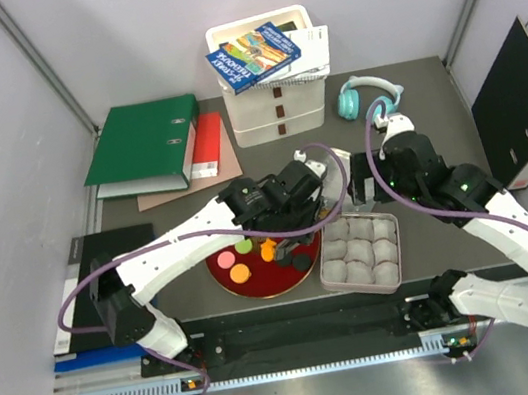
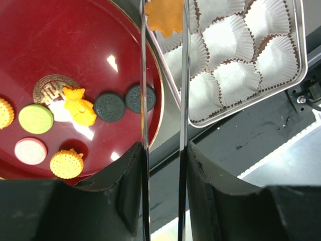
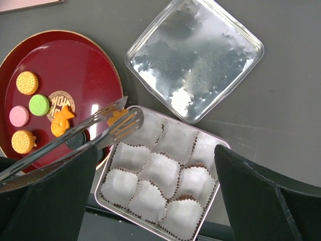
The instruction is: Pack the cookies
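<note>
Grey tabletop (image 1: 412,112): my left gripper (image 2: 163,155) is clamped partway on tongs (image 2: 144,75) pinching an orange cookie (image 3: 118,116) at the cup tin's (image 2: 301,50) ten o'clock corner; my right gripper (image 3: 155,150) gapes empty.

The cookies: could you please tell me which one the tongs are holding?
The orange scalloped cookie between the tongs' tips; the rest lie on the red plate.

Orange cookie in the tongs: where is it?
Right wrist view, centre-left: orange cookie between the tongs tips, over the tin edge beside the red plate.
</note>
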Motion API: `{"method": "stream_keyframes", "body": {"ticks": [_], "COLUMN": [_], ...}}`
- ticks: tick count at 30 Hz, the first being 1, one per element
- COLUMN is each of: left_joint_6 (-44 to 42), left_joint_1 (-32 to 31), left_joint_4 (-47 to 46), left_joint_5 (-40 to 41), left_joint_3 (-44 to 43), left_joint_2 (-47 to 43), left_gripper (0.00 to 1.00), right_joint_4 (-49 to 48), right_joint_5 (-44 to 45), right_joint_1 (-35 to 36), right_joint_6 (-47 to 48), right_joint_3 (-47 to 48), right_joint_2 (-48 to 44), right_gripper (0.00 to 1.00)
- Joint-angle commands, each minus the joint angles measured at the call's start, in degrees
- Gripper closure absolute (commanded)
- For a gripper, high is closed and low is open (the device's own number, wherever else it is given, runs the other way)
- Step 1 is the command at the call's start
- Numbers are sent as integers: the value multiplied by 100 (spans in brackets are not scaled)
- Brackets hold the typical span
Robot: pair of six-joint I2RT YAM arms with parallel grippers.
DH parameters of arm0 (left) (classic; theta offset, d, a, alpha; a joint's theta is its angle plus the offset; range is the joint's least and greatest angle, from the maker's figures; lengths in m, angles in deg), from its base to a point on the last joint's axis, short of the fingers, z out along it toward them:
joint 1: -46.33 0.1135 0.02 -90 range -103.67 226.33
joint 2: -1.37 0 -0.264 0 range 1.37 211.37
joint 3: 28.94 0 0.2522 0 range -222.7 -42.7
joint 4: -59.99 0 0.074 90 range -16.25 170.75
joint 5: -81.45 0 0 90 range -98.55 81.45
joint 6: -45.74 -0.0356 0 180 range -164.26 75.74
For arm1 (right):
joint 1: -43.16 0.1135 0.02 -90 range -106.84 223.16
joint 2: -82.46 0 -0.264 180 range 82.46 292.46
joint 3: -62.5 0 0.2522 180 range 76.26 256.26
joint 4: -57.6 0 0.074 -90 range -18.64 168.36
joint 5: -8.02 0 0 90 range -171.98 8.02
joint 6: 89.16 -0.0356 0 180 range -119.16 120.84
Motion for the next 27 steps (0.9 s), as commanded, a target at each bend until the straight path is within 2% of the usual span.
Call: {"method": "stream_keyframes", "body": {"ticks": [1, 15, 22, 27], "left_joint_6": [-44, -70, -79, -88], "left_joint_1": [-10, -10, -10, -10], "left_joint_4": [-440, -589, -607, -624], "left_joint_5": [-177, 192, 281, 184], "left_joint_3": [113, 104, 87, 78], "left_joint_2": [45, 132, 89, 80], "left_gripper": [72, 54, 49, 48], "right_joint_4": [9, -9, -79, -88], "right_joint_5": [154, 171, 162, 145], "right_joint_1": [66, 66, 57, 66], "right_joint_6": [19, -8, 10, 19], "right_joint_3": [71, 1, -8, -8], "right_joint_2": [-133, -186, -177, -168], "right_gripper": [1, 1, 1, 1]}}
